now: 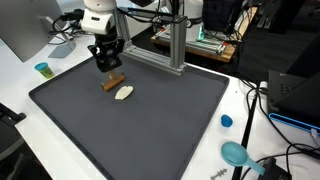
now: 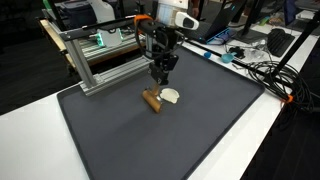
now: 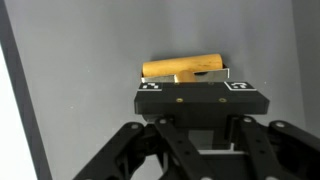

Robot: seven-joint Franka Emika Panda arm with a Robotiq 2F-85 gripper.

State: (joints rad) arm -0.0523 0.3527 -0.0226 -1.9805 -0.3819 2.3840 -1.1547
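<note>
The jaws are gripping a brown cylinder on the dark tabletop, beside a pale oval piece; their opening cannot be told.

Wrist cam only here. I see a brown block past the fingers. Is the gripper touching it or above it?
Observer: Touching it. In an exterior view the gripper holds the brown block by its handle with no gap between them.
Operator: Pale bit behind the block, what is it?
Observer: An oval cream piece lying flat on the dark mat right beside the block. I cannot tell if they touch.
Operator: Anything tall nearby?
Observer: An aluminium frame stands at the mat's edge, behind the arm.
</note>
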